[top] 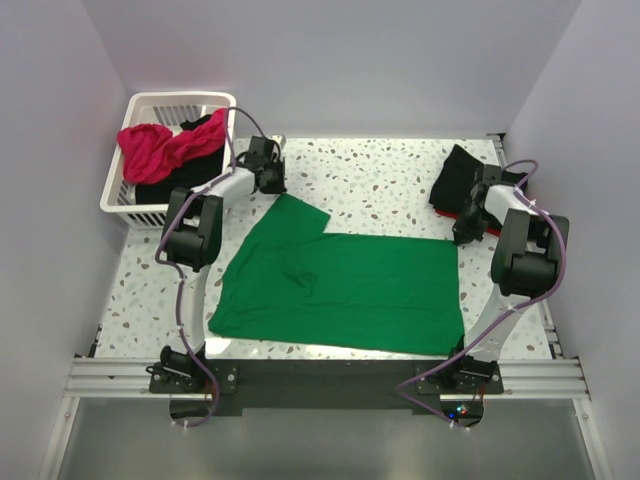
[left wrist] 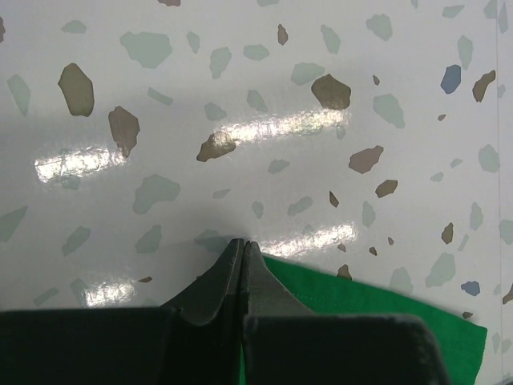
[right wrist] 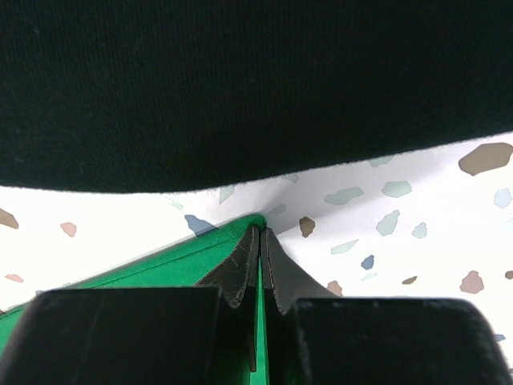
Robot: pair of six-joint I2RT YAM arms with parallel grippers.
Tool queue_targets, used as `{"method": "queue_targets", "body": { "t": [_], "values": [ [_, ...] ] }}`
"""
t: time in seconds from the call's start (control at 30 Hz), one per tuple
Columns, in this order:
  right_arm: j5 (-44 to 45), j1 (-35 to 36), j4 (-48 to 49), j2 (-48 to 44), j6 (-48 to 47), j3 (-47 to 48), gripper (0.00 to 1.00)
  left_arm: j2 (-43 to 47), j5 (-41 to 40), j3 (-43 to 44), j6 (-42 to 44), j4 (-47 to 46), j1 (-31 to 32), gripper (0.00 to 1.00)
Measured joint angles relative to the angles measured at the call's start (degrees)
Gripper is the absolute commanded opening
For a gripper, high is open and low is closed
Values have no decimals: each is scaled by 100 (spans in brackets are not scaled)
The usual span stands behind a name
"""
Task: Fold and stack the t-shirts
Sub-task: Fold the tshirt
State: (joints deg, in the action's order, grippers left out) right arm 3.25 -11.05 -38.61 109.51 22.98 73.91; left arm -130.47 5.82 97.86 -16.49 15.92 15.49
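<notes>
1. A white slatted basket is sitting at the table's far left corner. It is holding a magenta-pink t-shirt draped over a black t-shirt.
2. The left gripper is reaching down at the far left sleeve of the green t-shirt. In the wrist view its tips are pressing together, clenching the sleeve's edge.
3. The green t-shirt is lying spread out flat across the middle of the speckled table, just beyond the arm bases.
4. The right gripper is pinching the shirt's far right corner. In its wrist view, green cloth is showing between the clenched fingers.
5. A black t-shirt pile is resting at the far right, just beyond the right gripper.
</notes>
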Motion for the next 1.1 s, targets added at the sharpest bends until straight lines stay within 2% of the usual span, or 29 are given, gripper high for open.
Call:
{"method": "queue_targets", "body": {
  "t": [0.37,0.83,0.97,1.1],
  "values": [
    [-125,0,-439,35,39,658,0,-7,-2,79,-103,-26,2,0],
    [-437,7,-791,741,57,2164,0,-160,278,1340,-197,-205,-17,0],
    [-579,7,-844,778,52,2376,0,138,498,920,-127,-442,-31,0],
    [-686,11,-848,769,-22,2376,0,1058,782,-382,72,-704,-50,0]
  ]
}}
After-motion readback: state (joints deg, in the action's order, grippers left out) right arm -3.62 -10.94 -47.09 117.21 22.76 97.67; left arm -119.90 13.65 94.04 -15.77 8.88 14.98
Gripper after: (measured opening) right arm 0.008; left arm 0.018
